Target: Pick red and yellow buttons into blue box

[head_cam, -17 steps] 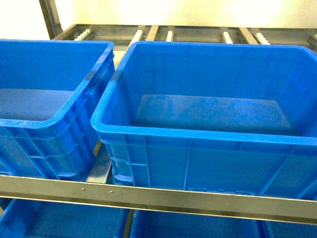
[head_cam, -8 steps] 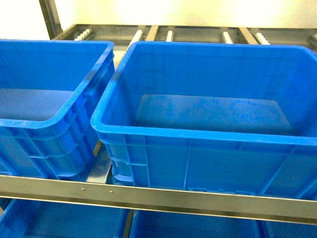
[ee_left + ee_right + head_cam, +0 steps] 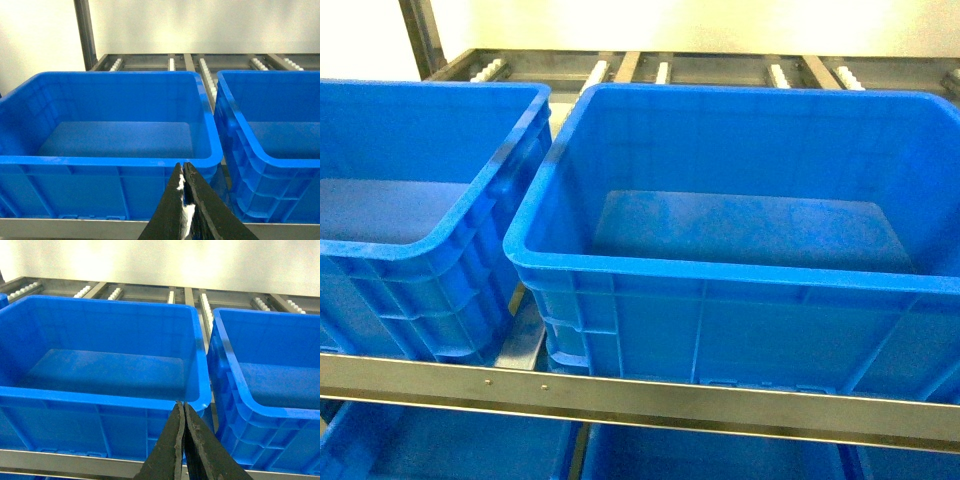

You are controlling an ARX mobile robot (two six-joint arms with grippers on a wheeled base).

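You have two big blue boxes in the head view: one filling the centre and right of the frame (image 3: 720, 270), one at the left edge (image 3: 430, 110), side by side on a metal shelf (image 3: 650, 397). More blue boxes show along the bottom edge below the shelf; you cannot count them. Both big boxes look bare inside.

The red and yellow buttons appear in no view, so their place is unknown. Expect them to be light, hard and smooth-capped; grip the black body rather than the rounded cap.

Your left gripper (image 3: 183, 172) and right gripper (image 3: 180, 410) each sit at the bottom centre of their wrist views, jaws pressed together, holding nothing.
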